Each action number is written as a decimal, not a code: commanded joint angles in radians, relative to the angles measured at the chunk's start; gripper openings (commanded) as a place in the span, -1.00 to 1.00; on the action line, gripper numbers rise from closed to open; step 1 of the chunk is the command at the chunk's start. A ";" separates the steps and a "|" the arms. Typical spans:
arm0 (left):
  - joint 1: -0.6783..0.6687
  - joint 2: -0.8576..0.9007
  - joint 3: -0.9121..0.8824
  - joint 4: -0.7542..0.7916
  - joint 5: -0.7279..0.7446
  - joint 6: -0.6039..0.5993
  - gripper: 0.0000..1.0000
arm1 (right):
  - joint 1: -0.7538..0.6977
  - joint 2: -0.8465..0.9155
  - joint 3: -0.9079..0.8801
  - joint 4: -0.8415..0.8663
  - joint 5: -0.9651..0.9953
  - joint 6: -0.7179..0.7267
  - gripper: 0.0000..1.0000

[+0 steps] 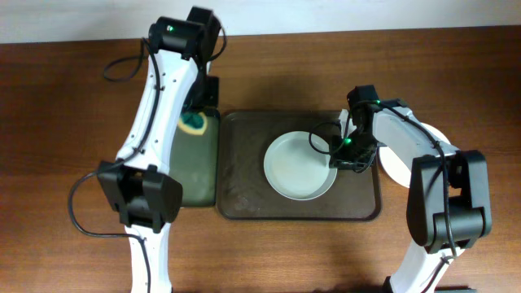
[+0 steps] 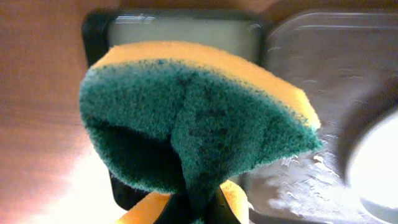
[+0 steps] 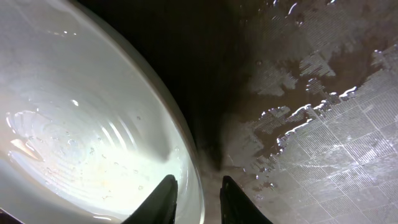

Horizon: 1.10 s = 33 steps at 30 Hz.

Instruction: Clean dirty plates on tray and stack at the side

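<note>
**A:** Where is the plate right now?

**B:** Your plate lies flat on the brown tray, right of centre in the overhead frame. It looks clean and wet. Your right fingers straddle its right rim, one tip inside the rim and one outside, with only a narrow gap. You cannot tell from here whether they pinch the rim or sit loose around it.

**A:** And the left side?

**B:** Your left fingers are clenched on the sponge, folding it. They hold it over the black tray, just left of the brown one.

**A:** What could go wrong from here?

**B:** The main risk is water. It beads and streaks the tray floor, the plate is slick, and your hold is at one edge only. If you lift on a loose pinch, I judge the plate may tip, slip out and clatter down, or skate across the tray. A second plate lies on the desk just right of the tray, half hidden under your right arm. If you come in crooked, you could knock it or land off-centre.

**A:** What about the surroundings?

**B:** The desk is dark wood, with a pale strip of wall along the top edge of the frame. Strong light glares off the wet surfaces.
</note>
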 commanded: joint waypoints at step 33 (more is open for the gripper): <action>0.159 -0.035 -0.412 0.229 0.095 0.032 0.49 | 0.006 -0.022 -0.007 0.000 0.003 0.004 -0.35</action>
